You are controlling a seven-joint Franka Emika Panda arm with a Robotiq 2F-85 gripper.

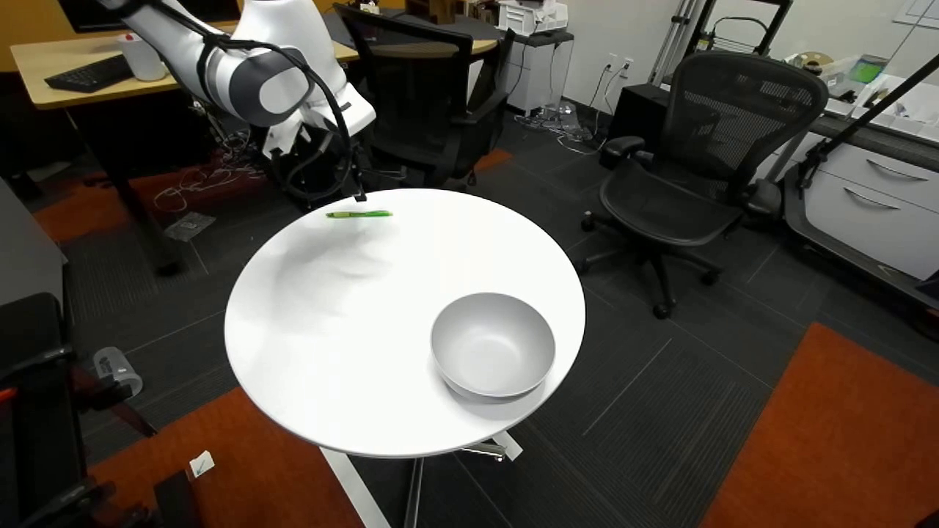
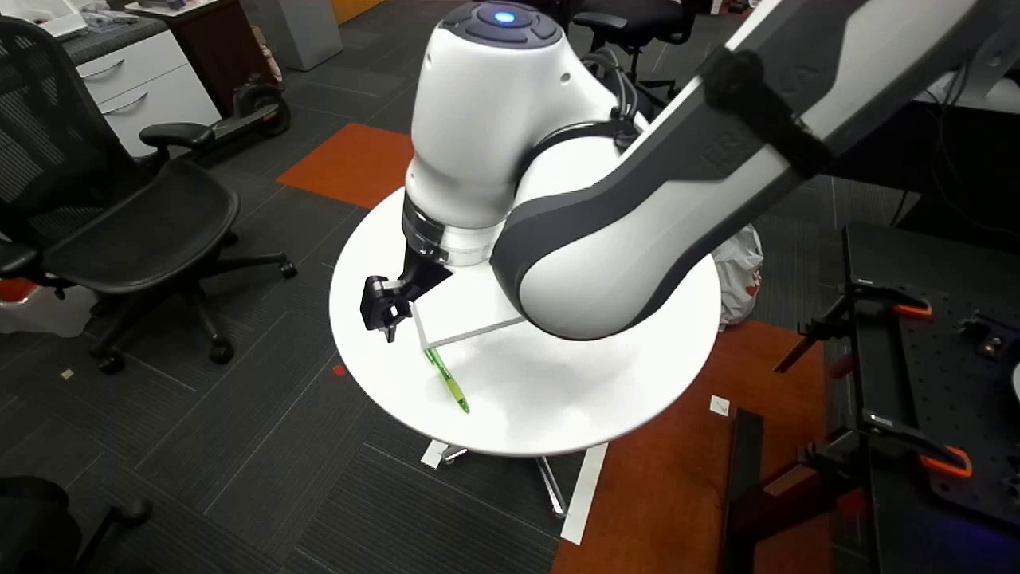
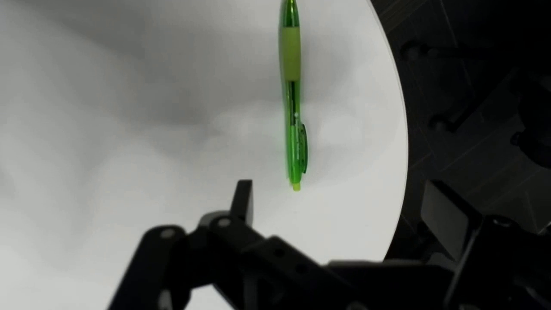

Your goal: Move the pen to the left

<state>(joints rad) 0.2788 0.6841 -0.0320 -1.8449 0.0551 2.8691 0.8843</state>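
On the dk. carpet (image 1: 572,484), a round white table (image 1: 330,359) is standing. The robot arm (image 2: 478,135) is hanging by the table's edge in both ext. views. A grey bowl (image 1: 493,345) is sitting on the table, well apart from the arm, prob. not part of this job.

The gripper (image 3: 338,193) is hovering w/ its fingers spread wide, nothing showing betw. them; per the wrist view one finger is showing over the tabletop, the other past the rim.

The green pen (image 3: 293,94) is lying flat on the table nr. the edge, clicker end pointing twd. the gap, no finger touching it AFAICT.

Progress: pen isn't being held. Can't tell if it's already lying where it's wanted, as no target spot is showing. I'm guessing early stage, pre-grasp. If so, what's remaining: lining up over the barrel, lowering, gripping, shifting L, letting go.
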